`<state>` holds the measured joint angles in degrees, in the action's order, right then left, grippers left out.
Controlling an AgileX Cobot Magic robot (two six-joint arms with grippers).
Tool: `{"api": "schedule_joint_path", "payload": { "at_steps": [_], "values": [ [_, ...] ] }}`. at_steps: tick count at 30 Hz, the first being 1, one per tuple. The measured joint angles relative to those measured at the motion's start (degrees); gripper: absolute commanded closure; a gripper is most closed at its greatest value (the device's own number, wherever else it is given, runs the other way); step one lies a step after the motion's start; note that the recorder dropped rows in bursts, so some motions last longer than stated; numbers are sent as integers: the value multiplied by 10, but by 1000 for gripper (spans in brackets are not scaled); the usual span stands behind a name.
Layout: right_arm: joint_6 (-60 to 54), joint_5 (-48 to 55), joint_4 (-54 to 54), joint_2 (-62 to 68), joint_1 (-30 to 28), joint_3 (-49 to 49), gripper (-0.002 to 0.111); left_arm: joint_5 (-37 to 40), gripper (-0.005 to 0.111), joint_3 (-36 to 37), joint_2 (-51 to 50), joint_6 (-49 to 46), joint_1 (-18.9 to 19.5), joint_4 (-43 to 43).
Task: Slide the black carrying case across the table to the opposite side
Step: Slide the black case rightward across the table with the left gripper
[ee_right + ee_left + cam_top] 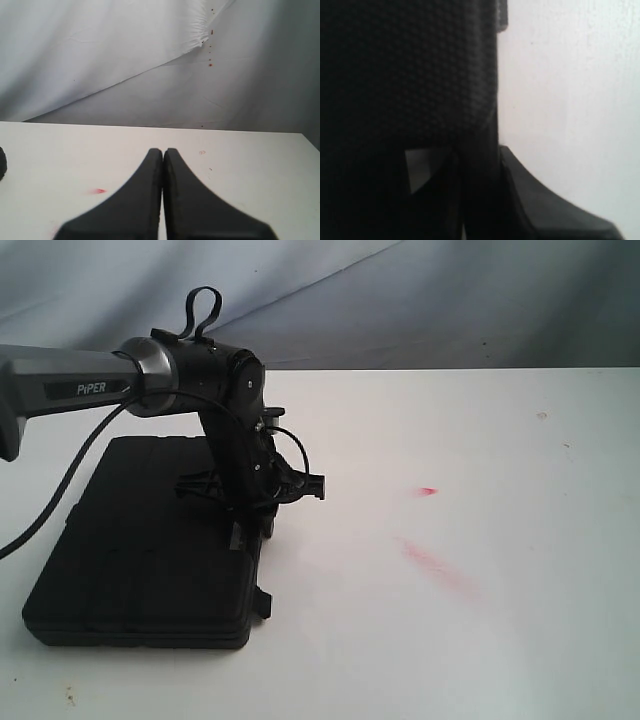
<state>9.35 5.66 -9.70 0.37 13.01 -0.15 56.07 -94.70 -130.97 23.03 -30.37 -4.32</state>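
As seen in the exterior view, lying flat on the left part of the white worktop (pixel 480 640), close to the front edge: the black carrying case (pixel 130 560), lid upward, with a small latch (pixel 263 602) sticking out on the right side. Far from the right edge of the worktop.

Reaching down from the left over the right edge of the case: the left arm (pixel 80 385), marked PiPER. In the left wrist view, very close to the dotted lid of the case (pixel 410 75), with one finger (pixel 545 210) on the worktop (pixel 570 75) side, just beside the case wall, and the other over the lid, dark on dark. Not possible to tell about the left jaws: grasping the edge, or only standing around it.

In the right wrist view, right jaws fully clenched, both fingers (pixel 140 200) pressed together with nothing between, above the worktop (pixel 250 165).

To the right of the case, two faint red smears (pixel 440 565) on the white surface. Behind all, a creased pale cloth (pixel 450 300).
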Motion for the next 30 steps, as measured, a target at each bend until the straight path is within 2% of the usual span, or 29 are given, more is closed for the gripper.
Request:
{"api": "schedule_joint_path", "payload": {
  "at_steps": [12, 15, 23, 30],
  "values": [
    [0, 0, 0, 0, 0, 0, 108, 11, 107, -19, -11, 10, -4, -9],
    [0, 0, 0, 0, 0, 0, 108, 57, 107, -90, -46, 10, -18, -12],
    [0, 0, 0, 0, 0, 0, 108, 110, 107, -262, -137, 29, -53, -69],
    [0, 0, 0, 0, 0, 0, 108, 139, 107, -351, -182, 65, -59, -91]
  ]
}}
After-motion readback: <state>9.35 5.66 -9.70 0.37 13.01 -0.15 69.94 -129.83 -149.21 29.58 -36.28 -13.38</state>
